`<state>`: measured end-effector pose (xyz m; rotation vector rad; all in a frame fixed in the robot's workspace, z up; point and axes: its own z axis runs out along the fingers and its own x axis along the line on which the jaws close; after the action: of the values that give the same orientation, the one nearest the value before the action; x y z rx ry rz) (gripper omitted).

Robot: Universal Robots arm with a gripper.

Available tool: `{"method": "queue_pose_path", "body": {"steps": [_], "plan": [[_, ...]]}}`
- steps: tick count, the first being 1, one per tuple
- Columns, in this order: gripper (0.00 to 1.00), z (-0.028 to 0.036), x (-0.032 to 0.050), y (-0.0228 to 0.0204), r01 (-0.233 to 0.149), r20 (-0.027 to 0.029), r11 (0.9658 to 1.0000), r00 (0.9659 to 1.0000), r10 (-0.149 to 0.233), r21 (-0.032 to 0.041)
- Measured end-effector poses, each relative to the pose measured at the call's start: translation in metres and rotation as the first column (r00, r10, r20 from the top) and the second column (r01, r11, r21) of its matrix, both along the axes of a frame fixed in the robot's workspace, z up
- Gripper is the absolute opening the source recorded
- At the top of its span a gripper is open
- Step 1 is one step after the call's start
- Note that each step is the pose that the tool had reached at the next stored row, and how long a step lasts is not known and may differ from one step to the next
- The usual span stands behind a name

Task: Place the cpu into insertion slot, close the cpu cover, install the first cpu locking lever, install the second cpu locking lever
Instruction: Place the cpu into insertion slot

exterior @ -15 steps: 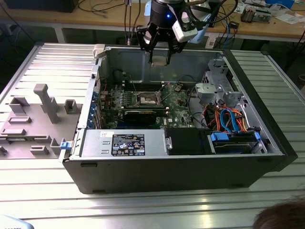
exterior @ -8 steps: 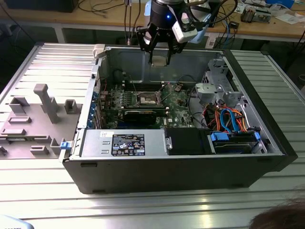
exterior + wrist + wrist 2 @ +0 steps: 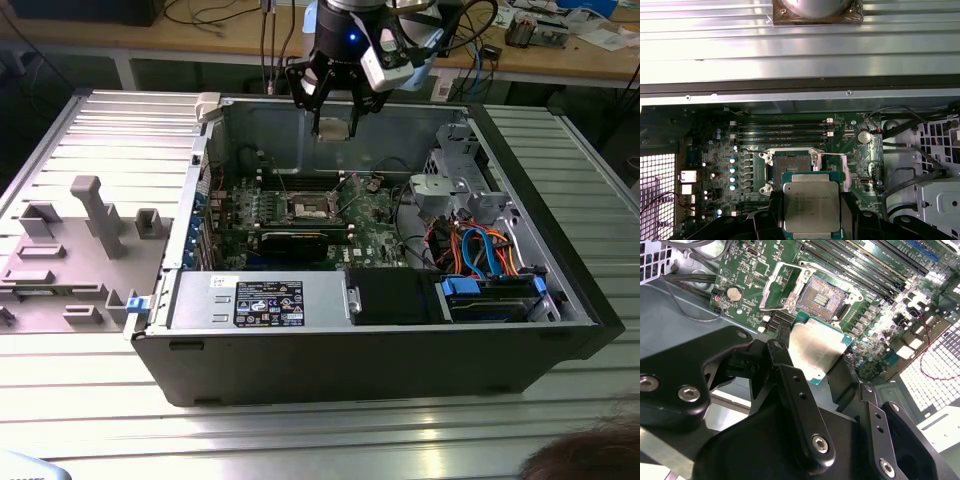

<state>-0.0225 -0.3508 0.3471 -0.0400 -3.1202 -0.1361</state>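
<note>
Black gripper (image 3: pixel 815 360) linkages crowd the foreground in both wrist views as a Universal Robots arm carries the cpu (image 3: pixel 817 342) over an open computer case (image 3: pixel 350 350). The jaws are drawn in to the chip's width, and the 2 fingers (image 3: pixel 774 210) press against opposite edges, with the pale metal top facing the wrist.

The cpu (image 3: pixel 811 205) hangs in the air above the green motherboard (image 3: pixel 715 165), touching nothing but the fingers. In the first wrist view it overlaps the near rim of the insertion slot (image 3: pixel 790 162), which lies bare with its dark contact field exposed. In the second wrist view the cpu cover (image 3: pixel 766 287) appears swung back on the side of the coin battery (image 3: pixel 735 292), leaving the insertion slot (image 3: pixel 822 297) open.

In the exterior view the gripper (image 3: pixel 335 120) hovers high over the far wall of the case, which lies on its side on a ribbed metal table (image 3: pixel 90 400).

The chip looks light, thin and rigid, with no give under pressure. Its smooth metal top would likely offer little friction, so the 2 flat edges now gripped seem the sound place to hold it. The underside contacts and the socket's fine pins are probably fragile, so the part would need to stay level and meet no sideways force.
</note>
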Motion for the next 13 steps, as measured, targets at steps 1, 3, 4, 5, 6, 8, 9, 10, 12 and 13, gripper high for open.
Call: {"method": "queue_pose_path", "body": {"steps": [1,3,4,5,6,8,9,10,12,13], "plan": [[0.55,-0.0002,0.0,0.0,0.0,0.0,1.0,1.0,0.0,0.0],[0.55,-0.0006,0.0,0.0,0.0,0.0,1.0,1.0,0.0,0.0],[0.55,-0.0008,0.0,0.0,0.0,0.0001,1.0,1.0,0.0,0.0],[0.55,-0.0009,0.0,0.0,0.0,0.0,1.0,1.0,0.0,0.0],[0.55,-0.0012,0.0,0.0,0.0,0.0,1.0,1.0,0.0,0.0],[0.55,-0.0019,0.0,0.0,0.0,0.0,1.0,1.0,0.0,0.0],[0.55,-0.0023,0.0,0.0,0.0,0.0001,1.0,1.0,0.0,0.0],[0.55,-0.0024,0.0,0.0,0.0,0.0,1.0,1.0,0.0,0.0],[0.55,-0.0027,0.0,0.0,0.0,0.0001,1.0,1.0,0.0,0.0],[0.55,-0.0029,0.0,0.0,0.0,0.0,1.0,1.0,0.0,0.0]]}}
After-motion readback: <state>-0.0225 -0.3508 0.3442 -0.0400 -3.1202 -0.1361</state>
